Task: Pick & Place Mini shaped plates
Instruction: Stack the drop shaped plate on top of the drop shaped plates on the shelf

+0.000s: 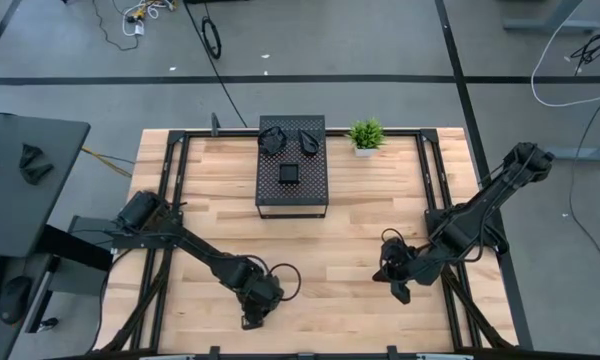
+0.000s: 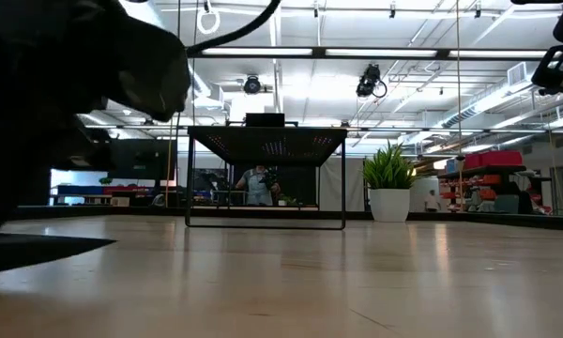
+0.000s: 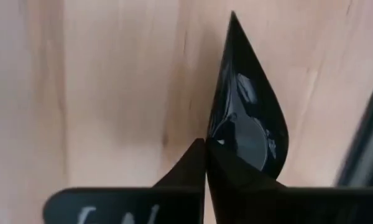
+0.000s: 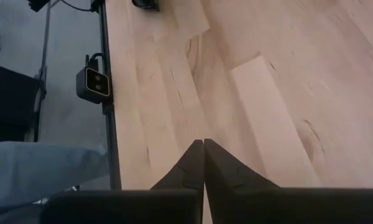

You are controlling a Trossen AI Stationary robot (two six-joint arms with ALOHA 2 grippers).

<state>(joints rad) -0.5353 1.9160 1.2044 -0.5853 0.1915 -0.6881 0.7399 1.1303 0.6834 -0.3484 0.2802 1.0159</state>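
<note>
A glossy black teardrop mini plate (image 3: 252,112) lies on the wood near the table's front edge, left of centre, with my left gripper (image 3: 205,144) shut at its side; in the high view that gripper (image 1: 252,320) hides it. Three more mini plates (image 1: 271,140) (image 1: 308,142) (image 1: 289,173) rest on top of the black perforated box (image 1: 315,190) at the far middle. My right gripper (image 1: 401,292) hangs shut above bare wood at the front right, and its wrist view (image 4: 203,146) shows nothing between its fingers. My left gripper has its fingertips closed at the plate's side rim (image 3: 212,132), near the wide rounded end. The fingers come steeply from above. The right finger (image 3: 236,180) covers the wide end, so the pinch itself does not show. The pointed end (image 3: 232,18) reaches away from the fingers.
A small green potted plant (image 1: 365,135) stands right of the box at the far edge. The box stands on thin legs (image 2: 266,178). A small device (image 4: 91,85) is fixed on the table's frame, with a person's blue-clad limb (image 4: 37,171) beyond it. Bare wood lies between the arms.
</note>
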